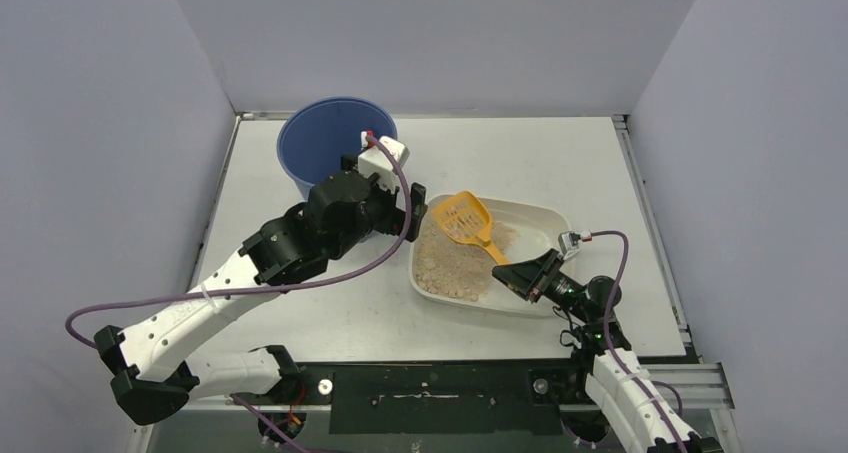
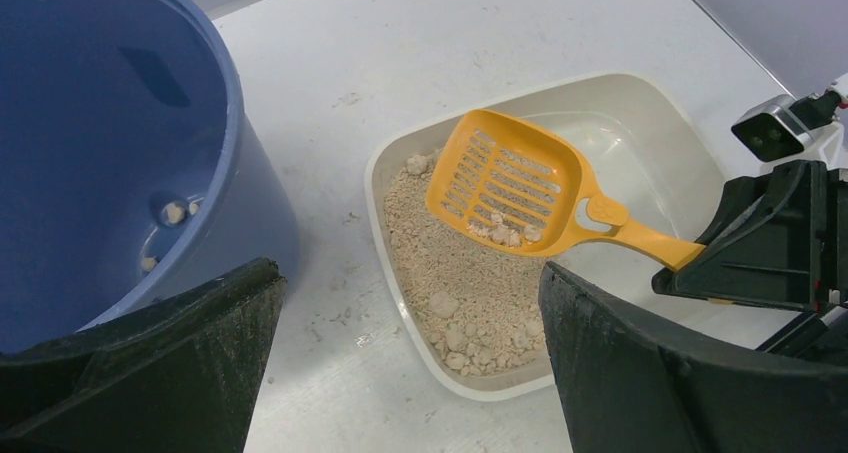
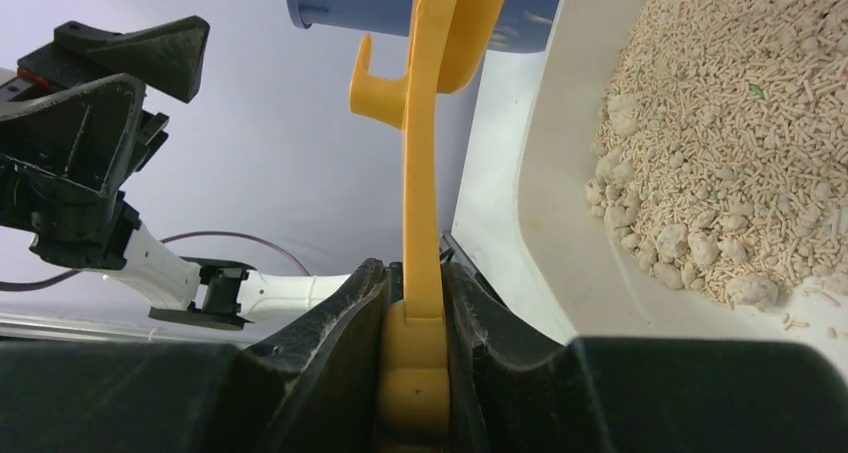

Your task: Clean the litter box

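The desk [image 1: 560, 163] carries the litter box [image 1: 535, 223] right of centre. Its tan litter [image 2: 450, 273] is heaped toward the left end, and the right end is bare white floor. A blue bucket [image 1: 320, 148] stands just beside the box's far-left corner, probably placed so the carry from box to bucket is short. The right gripper [image 1: 512, 275] is pinching the handle of the yellow slotted scoop [image 1: 462, 218], with the head raised over the litter. This is judged a sifting hold that lets loose granules fall through the slots while a few clumps [image 2: 505, 235] stay in the head. The left gripper [image 1: 408, 211] hangs with its jaws spread and nothing between them, over the gap between bucket and box, apparently on standby. A few waste pieces [image 2: 175, 211] lie on the bucket floor. The handle's end is buried between the right jaws, the arm covers the box's near-right corner from above, and the bucket's floor is largely in shadow.
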`<act>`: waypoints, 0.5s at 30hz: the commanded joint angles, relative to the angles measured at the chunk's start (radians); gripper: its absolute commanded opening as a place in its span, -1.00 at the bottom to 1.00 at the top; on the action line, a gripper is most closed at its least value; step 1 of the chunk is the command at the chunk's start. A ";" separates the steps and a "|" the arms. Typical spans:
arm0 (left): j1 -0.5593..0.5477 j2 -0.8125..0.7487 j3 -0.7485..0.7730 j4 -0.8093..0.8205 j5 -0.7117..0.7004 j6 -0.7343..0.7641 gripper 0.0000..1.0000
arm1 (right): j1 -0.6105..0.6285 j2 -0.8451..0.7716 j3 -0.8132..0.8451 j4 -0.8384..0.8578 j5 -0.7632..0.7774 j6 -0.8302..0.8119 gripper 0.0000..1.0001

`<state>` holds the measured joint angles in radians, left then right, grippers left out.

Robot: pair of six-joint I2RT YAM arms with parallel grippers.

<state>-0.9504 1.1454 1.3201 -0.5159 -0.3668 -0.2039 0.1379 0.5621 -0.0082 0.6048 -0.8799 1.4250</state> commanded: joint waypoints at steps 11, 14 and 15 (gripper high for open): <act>-0.005 -0.111 -0.064 0.001 -0.193 0.099 0.95 | -0.002 0.038 0.006 0.067 0.017 -0.007 -1.00; -0.004 -0.148 -0.108 0.032 -0.237 0.116 0.95 | -0.004 0.052 0.006 0.075 0.013 0.002 -1.00; -0.004 -0.160 -0.125 0.044 -0.251 0.118 0.95 | -0.005 0.054 0.007 0.059 0.026 0.004 -1.00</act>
<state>-0.9504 1.0443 1.2324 -0.5335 -0.5240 -0.1234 0.1375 0.6182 -0.0086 0.6304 -0.8715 1.4342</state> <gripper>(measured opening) 0.973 0.222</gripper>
